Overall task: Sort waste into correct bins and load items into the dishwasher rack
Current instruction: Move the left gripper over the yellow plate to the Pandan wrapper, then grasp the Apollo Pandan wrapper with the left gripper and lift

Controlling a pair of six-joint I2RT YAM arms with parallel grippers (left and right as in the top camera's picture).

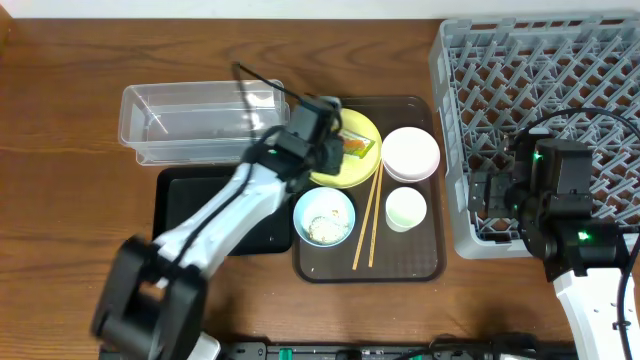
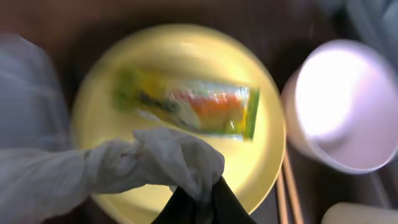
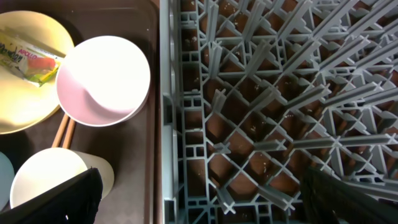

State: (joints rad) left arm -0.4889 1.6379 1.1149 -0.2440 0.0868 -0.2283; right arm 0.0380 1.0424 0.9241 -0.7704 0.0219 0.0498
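My left gripper point(image 1: 325, 138) point(image 2: 200, 208) is shut on the crumpled white paper point(image 2: 165, 158) just above the round yellow plate point(image 1: 345, 176) point(image 2: 186, 50). The green-and-orange snack wrapper point(image 1: 356, 146) point(image 2: 196, 107) point(image 3: 28, 61) lies on that plate. My right gripper point(image 1: 490, 195) point(image 3: 205, 205) is open and empty, above the left side of the grey dishwasher rack point(image 1: 540, 70) point(image 3: 261, 93). The pink-white bowl point(image 1: 410, 153) point(image 3: 102, 81), white cup point(image 1: 405, 209) point(image 3: 50, 177), chopsticks point(image 1: 367, 215) and light blue bowl point(image 1: 324, 216) holding rice scraps sit on the brown tray point(image 1: 425, 262).
The clear plastic tub point(image 1: 190, 120) stands at the back left, empty. The shallow black tray point(image 1: 180, 200) lies in front of it, partly under my left arm. The rack fills the right side of the table.
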